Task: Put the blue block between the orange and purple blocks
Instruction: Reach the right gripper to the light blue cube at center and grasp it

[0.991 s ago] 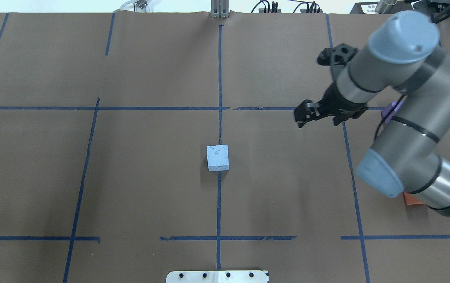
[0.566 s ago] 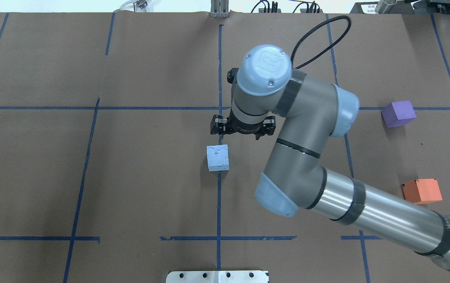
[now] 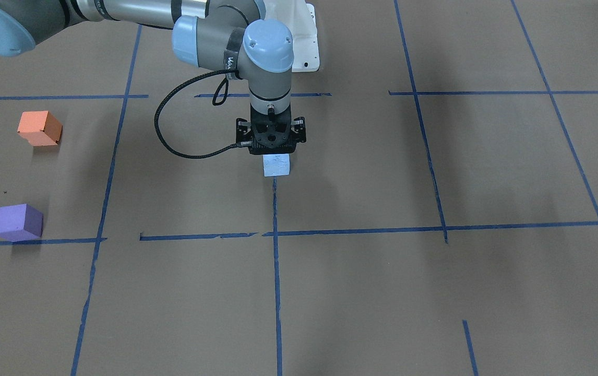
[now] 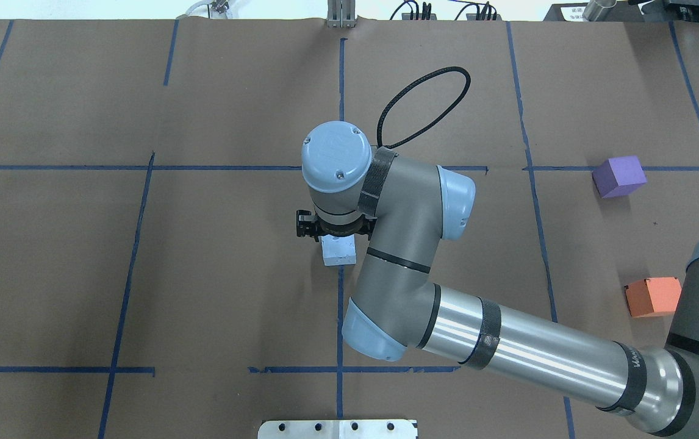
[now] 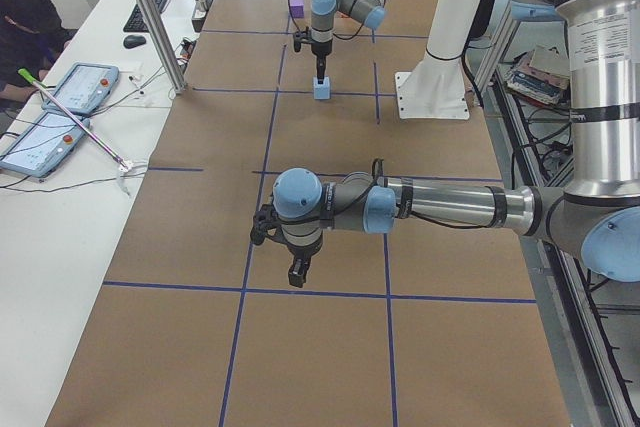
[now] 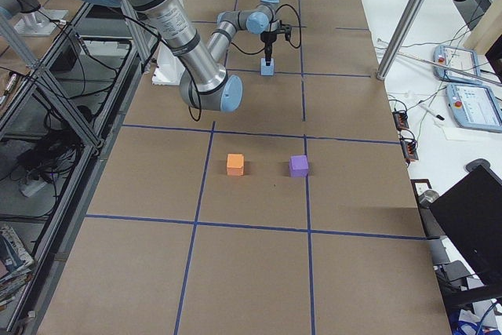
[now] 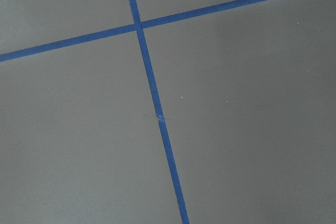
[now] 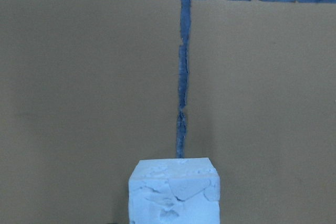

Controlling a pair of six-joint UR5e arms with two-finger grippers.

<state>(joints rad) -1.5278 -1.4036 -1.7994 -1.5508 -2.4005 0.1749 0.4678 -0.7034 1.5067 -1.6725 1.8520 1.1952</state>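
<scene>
Right jaws: apart, wider than the block, nothing between them; they point straight down, ready to drop past its sides
Right gripper [image 3: 272, 150]: hangs just above the blue block [image 3: 276, 166], centred for a top grasp
Blue block: rests mid-table [image 3: 434, 292] on a tape line [image 3: 276, 271], well apart from its goal
Orange block [image 3: 39, 128] and purple block [image 3: 18, 222]: near each other at the robot's right end, the gap between them open
Left gripper [image 5: 297, 275]: high over bare paper, out of the way; I cannot tell how its jaws stand
Step, by my judgement: lower, then close
</scene>
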